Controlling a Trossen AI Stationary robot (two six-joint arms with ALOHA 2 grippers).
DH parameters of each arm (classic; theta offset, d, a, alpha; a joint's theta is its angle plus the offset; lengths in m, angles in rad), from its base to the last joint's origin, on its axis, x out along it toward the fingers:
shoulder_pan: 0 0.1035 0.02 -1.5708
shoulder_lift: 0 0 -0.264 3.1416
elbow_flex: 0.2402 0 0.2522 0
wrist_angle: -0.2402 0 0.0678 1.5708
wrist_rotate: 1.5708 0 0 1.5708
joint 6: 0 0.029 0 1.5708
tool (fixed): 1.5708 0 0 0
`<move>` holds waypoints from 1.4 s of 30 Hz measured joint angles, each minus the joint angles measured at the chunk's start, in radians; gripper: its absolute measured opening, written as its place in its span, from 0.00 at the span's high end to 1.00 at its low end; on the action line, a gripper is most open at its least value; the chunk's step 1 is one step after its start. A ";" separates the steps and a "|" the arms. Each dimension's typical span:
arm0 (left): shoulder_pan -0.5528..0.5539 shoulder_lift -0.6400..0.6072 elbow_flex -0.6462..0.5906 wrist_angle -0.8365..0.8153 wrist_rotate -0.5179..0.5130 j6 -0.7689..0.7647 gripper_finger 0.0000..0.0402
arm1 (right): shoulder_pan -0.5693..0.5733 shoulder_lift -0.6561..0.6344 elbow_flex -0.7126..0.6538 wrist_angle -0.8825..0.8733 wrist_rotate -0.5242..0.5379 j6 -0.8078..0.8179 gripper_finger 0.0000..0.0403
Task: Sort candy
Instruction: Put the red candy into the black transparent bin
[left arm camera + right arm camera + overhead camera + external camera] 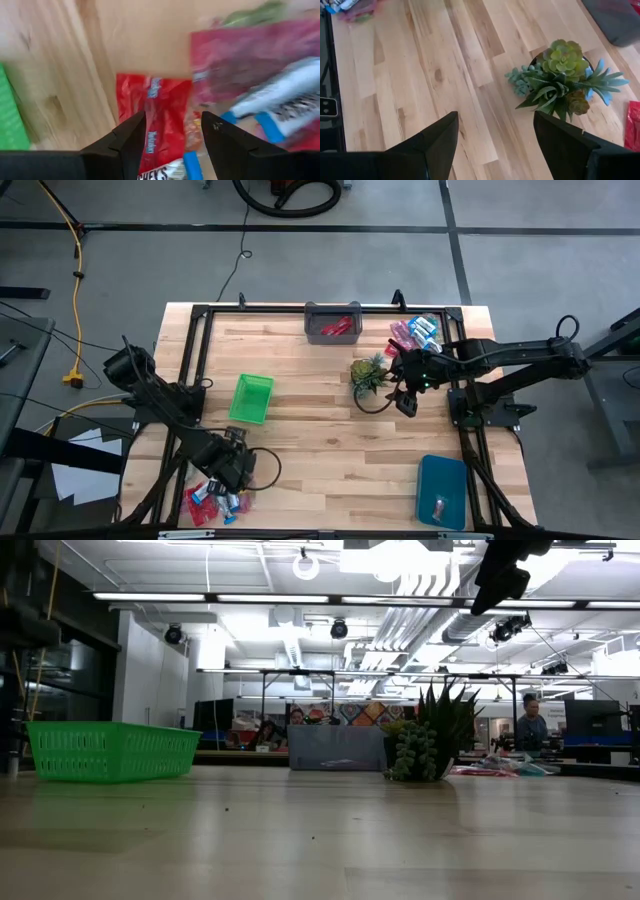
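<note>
The candy lies in two loose heaps on the wooden table. One heap sits at the near left corner, partly covered by the left gripper; the other heap lies at the far right, beside the right arm. A few red pieces rest inside the grey bin at the far edge, and one small piece lies in the blue bin at the near right; its colour is hard to make out. The green basket stands left of centre, and it is empty.

In the left wrist view the heap is blurred. A red wrapper lies just past the fingertips, with white lettering too smeared to read. Below it a cut-off label shows the letters "SHEY'S". Blue-and-white wrappers lie next to it, their print unreadable.

The left gripper points down over its heap, jaws spread a moderate way, with nothing between them. The right arm reaches in from the right side, its gripper raised above the table just beside the small potted plant, jaws wide apart and empty. In the low view the plant hides part of the far heap, and only part of an arm shows at the top edge.
</note>
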 joint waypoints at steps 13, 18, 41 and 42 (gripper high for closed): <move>0.002 -0.022 -0.176 0.183 0.002 -0.032 0.55 | 0.000 0.000 0.000 0.000 0.027 0.051 0.37; 0.021 -0.021 -0.173 0.181 0.003 -0.006 0.69 | 0.000 0.000 0.000 0.000 0.029 0.071 0.37; 0.317 -0.477 0.075 0.299 -0.234 0.142 1.00 | 0.000 0.000 0.000 0.016 0.065 0.075 0.37; 0.363 -0.481 0.088 0.347 -0.263 0.200 1.00 | 0.000 0.000 0.000 0.016 0.072 0.075 0.37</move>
